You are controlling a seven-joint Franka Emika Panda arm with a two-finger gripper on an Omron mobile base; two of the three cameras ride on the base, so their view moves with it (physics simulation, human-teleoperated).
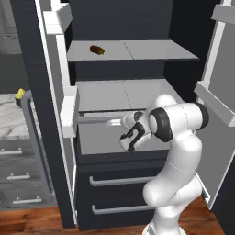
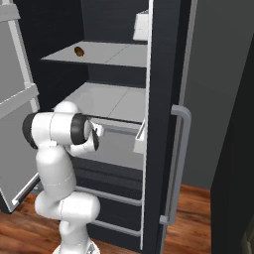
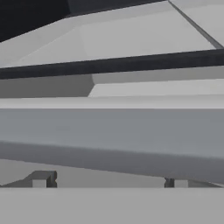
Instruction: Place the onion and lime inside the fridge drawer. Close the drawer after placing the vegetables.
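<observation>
Open fridge: fingers point(image 3: 109, 181) spread apart against the fridge drawer point(image 1: 98, 137) front.

Wood floor point(image 1: 27, 220) is seen; grey cabinet drawers point(image 1: 18, 176) under marble counter point(image 1: 11, 117) at left, dark fridge doors point(image 2: 166, 124) opened.

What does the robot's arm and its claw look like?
The arm is smooth, round and shiny white, like fat tubes joined together. Its joints have dark bands around them. The claw is white with dark parts on it, and two small dark fingertips.
</observation>
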